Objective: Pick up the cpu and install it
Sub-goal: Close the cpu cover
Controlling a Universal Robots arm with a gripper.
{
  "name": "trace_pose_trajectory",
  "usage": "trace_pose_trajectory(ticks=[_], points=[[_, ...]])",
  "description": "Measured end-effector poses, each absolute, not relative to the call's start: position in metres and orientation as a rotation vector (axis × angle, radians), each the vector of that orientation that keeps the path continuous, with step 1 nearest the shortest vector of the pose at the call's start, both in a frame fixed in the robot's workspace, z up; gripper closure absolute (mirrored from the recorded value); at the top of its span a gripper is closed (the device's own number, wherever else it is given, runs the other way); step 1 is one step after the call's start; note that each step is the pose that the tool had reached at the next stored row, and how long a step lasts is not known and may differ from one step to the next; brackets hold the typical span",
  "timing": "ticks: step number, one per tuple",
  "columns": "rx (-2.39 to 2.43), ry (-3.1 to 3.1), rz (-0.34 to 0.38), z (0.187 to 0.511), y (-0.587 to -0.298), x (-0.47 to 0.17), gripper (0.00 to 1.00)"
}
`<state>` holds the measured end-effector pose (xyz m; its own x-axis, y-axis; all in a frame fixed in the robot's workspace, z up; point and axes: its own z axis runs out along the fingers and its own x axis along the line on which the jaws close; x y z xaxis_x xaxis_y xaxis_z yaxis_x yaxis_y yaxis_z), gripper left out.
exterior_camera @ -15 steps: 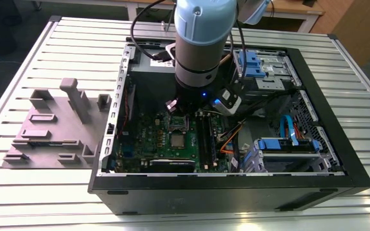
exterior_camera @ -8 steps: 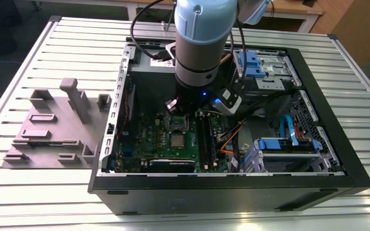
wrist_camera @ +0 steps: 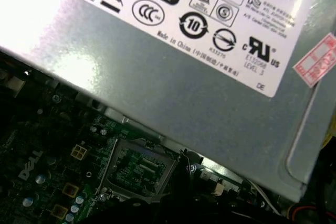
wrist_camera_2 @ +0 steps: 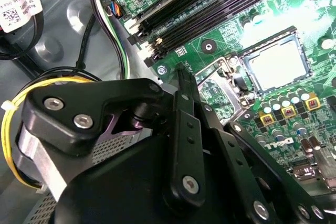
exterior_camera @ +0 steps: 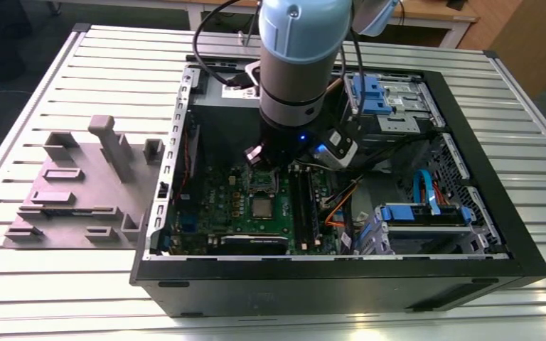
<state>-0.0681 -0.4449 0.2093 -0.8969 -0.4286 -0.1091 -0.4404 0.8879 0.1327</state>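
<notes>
Tool [wrist_camera_2: 182, 77] over green motherboard [wrist_camera_2: 231, 35], closed, nothing in it. Small flat silvery-grey square cpu [wrist_camera_2: 275, 65] seated in black socket [wrist_camera_2: 272, 35] nearby.

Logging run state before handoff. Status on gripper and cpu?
Copy: gripper over motherboard, near socket. The cpu lies flat in socket, apart from gripper. Nothing on top of it.

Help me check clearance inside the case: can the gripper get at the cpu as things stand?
Probably yes. The cpu lies face up on the motherboard with nothing over it. The case is open on top, and the gripper hangs close beside the cpu in the exterior view.
</notes>
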Motion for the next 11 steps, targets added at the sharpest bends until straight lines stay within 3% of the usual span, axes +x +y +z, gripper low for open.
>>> trace_pose_trajectory(ticks=[11], points=[[-0.687, 2.983, 0.239, 0.2104, -0.4451, -0.0638, 0.90]])
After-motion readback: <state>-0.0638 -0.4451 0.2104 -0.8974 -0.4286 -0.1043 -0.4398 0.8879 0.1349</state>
